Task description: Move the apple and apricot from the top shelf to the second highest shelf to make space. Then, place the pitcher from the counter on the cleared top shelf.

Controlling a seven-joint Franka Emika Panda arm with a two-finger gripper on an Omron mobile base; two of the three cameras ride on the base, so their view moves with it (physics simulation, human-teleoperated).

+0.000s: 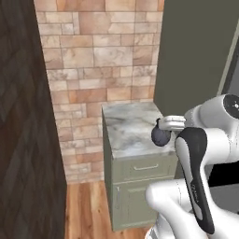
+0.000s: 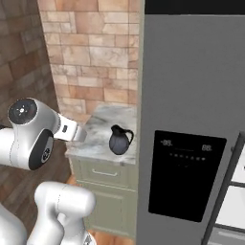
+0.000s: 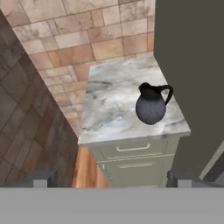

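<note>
The pitcher (image 3: 151, 107), a dark blue-grey jug with a loop handle, stands upright on the marbled counter (image 3: 109, 105) near its front right corner, beside the fridge side. It also appears as the pitcher (image 1: 160, 136) and the pitcher (image 2: 119, 139) in the base views. My gripper (image 3: 110, 181) is open, its fingertips (image 3: 41, 180) set wide apart with nothing between them. It hovers above and in front of the counter, well short of the pitcher. The apple, the apricot, the top shelf and the second highest shelf are out of view.
The grey fridge (image 2: 191, 95) rises right of the counter, with a dark display panel (image 2: 184, 174). White panels (image 2: 237, 172) show at its far right edge. A dark stone-tiled wall (image 1: 23, 140) closes the left side. Sage-green drawers (image 3: 131, 151) sit under the counter, over wood floor (image 1: 88, 210).
</note>
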